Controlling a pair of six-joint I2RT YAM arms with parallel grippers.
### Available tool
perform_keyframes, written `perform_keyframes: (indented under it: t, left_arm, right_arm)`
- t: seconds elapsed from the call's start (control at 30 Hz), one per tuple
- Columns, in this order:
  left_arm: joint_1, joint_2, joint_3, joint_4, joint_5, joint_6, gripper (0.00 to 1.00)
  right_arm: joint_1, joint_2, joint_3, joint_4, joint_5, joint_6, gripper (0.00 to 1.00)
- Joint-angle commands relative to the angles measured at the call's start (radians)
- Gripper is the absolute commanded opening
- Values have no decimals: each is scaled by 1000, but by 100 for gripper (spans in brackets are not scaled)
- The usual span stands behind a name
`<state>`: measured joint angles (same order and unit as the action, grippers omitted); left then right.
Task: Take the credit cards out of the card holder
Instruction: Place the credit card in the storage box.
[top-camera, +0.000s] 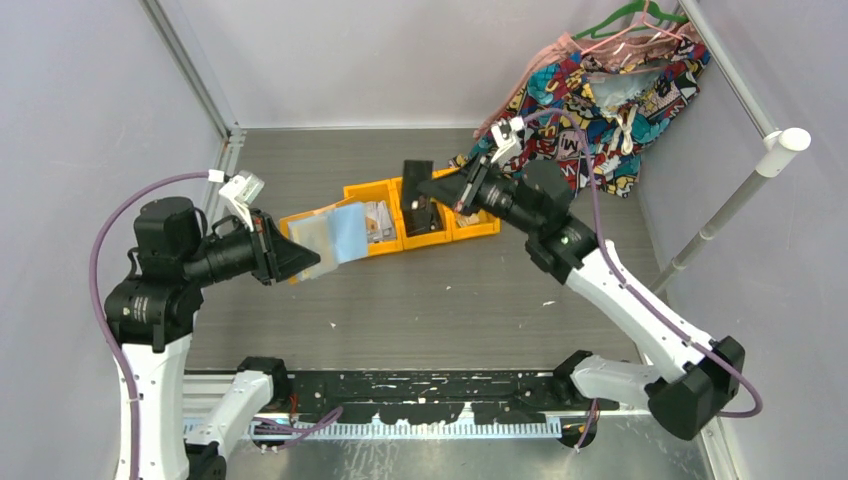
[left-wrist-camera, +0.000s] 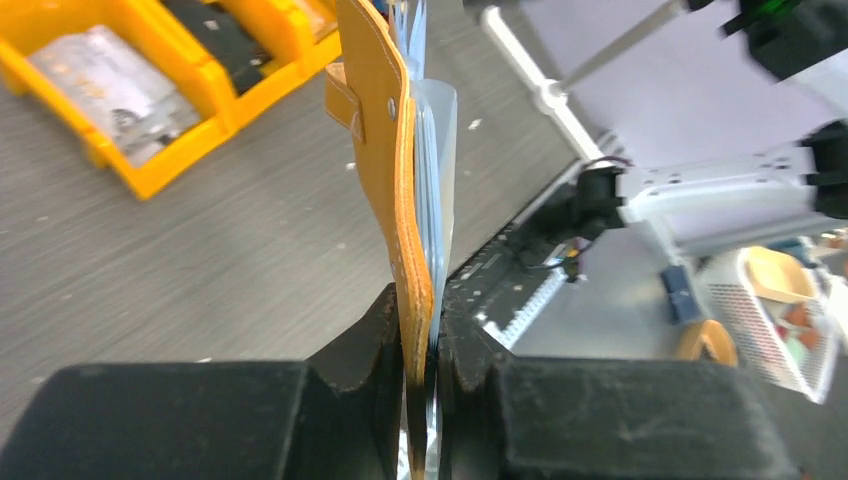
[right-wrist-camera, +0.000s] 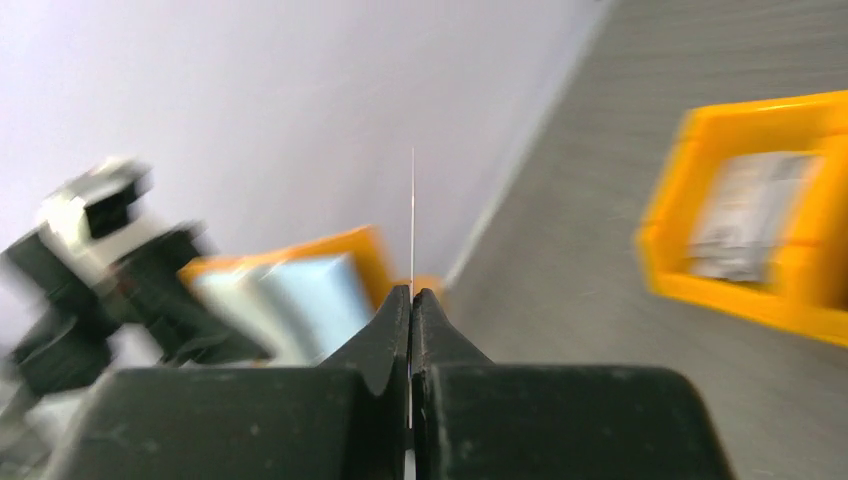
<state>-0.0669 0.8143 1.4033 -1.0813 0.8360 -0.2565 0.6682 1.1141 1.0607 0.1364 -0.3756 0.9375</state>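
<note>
The left gripper (left-wrist-camera: 420, 335) is clamped tight on 1 edge of the open orange card holder (left-wrist-camera: 385, 150), holding it above the table (top-camera: 450, 290), while the right gripper (right-wrist-camera: 411, 300) pinches 1 thin dark card (top-camera: 417, 170) near the orange bins (top-camera: 358, 190).

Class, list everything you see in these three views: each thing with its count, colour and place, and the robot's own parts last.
bins: three, orange, row mid-table
card holder: one, orange with pale blue pockets, held up left of bins
card: one, dark, held above bins
papery bundle: one, grey-white, left bin
black object: one, black, middle bin
garment: one, multicoloured, far right corner
table: one, grey
left gripper: one, black, shut on card holder
right gripper: one, black, shut on card
</note>
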Motion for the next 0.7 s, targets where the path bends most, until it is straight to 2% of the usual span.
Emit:
perform_keyframes:
  t: [0.0, 0.1, 0.33, 0.5, 0.67]
  left_arm:
    - [3, 31, 43, -59, -169, 156, 0]
    - [4, 60, 66, -106, -189, 201, 0]
    - [3, 94, 106, -162, -162, 248, 0]
    - [3, 89, 103, -181, -143, 276, 0]
    - [4, 92, 91, -185, -144, 300, 0]
  right_arm:
    - [-94, 128, 132, -340, 180, -211, 1]
    - [-136, 304, 216, -416, 248, -297, 1]
    - [-188, 654, 422, -438, 312, -406, 1]
    - [-188, 863, 560, -451, 260, -433, 1]
    - [-187, 963, 597, -406, 198, -407, 1]
